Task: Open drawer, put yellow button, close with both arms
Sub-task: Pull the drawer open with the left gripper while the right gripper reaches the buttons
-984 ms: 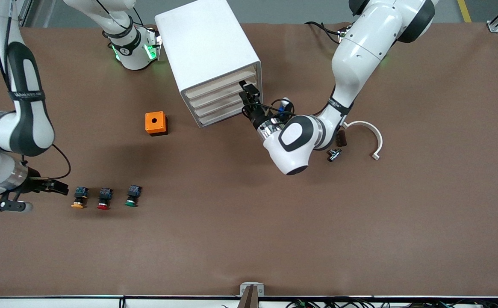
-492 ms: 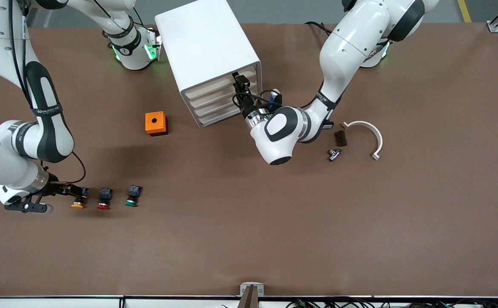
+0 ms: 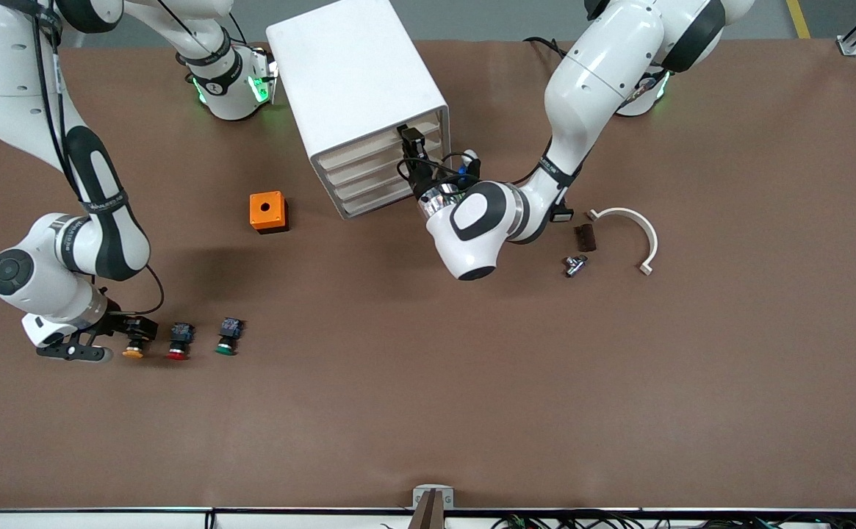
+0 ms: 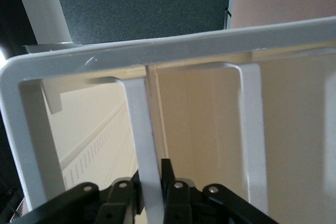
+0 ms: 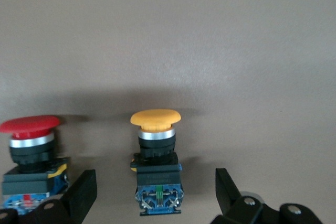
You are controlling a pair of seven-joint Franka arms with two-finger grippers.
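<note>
The yellow button [image 3: 132, 352] lies on the table near the right arm's end, first in a row of three; its yellow cap and blue terminal block show in the right wrist view [image 5: 156, 156]. My right gripper [image 3: 138, 330] is open and low over it, one finger on each side [image 5: 155, 190]. The white drawer cabinet [image 3: 354, 81] stands at the table's back, its drawers looking shut. My left gripper [image 3: 411, 153] is at the cabinet's front, shut [image 4: 152, 184] on a white drawer handle bar [image 4: 137, 124].
A red button [image 3: 178, 342] and a green button [image 3: 227, 339] lie beside the yellow one. An orange box [image 3: 268, 211] stands near the cabinet. A white curved piece [image 3: 639, 229], a dark block [image 3: 584, 236] and a metal part [image 3: 573, 265] lie toward the left arm's end.
My right gripper has come down over the yellow button and now straddles it. My left gripper has moved in toward the cabinet front to the handle.
</note>
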